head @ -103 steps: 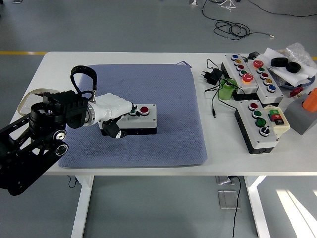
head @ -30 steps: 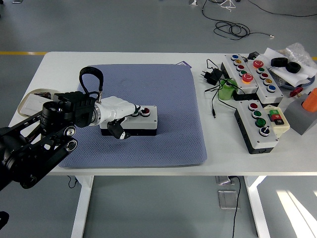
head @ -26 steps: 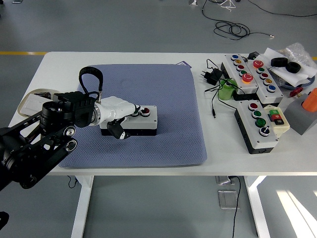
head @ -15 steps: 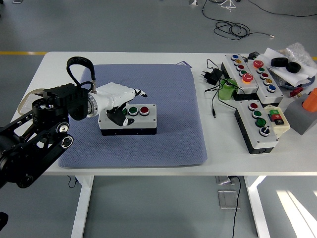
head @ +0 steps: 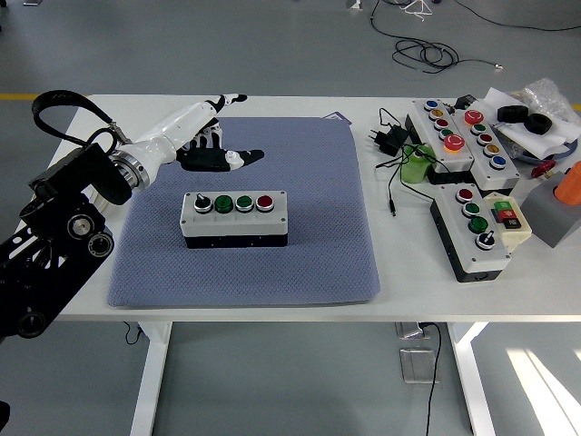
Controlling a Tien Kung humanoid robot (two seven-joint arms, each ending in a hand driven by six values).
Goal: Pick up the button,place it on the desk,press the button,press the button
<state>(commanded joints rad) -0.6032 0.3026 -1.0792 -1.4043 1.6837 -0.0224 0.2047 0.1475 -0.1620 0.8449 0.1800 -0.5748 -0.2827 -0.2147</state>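
A white button box (head: 234,218) with a black base lies flat on the blue-grey mat (head: 309,254). Its top carries a black knob, two green buttons and a red button (head: 264,202) in a row. My left hand (head: 218,145), white with black fingers, hovers above and behind the box near the mat's far left corner. Its thumb and index finger are stretched out, the other fingers are curled, and it holds nothing. It does not touch the box. The right arm is out of view.
Three more button boxes (head: 456,134) (head: 472,232) sit on the white table's (head: 227,106) right side. A green roll (head: 417,166), a black plug with cable (head: 389,138), bagged black parts (head: 531,120) and an orange object (head: 571,184) lie nearby. A tray (head: 47,186) lies at the left edge.
My left hand has lifted off the box's buttons and drawn back up and to the left, its thumb and index finger now stretched out. The box stays in place on the mat.
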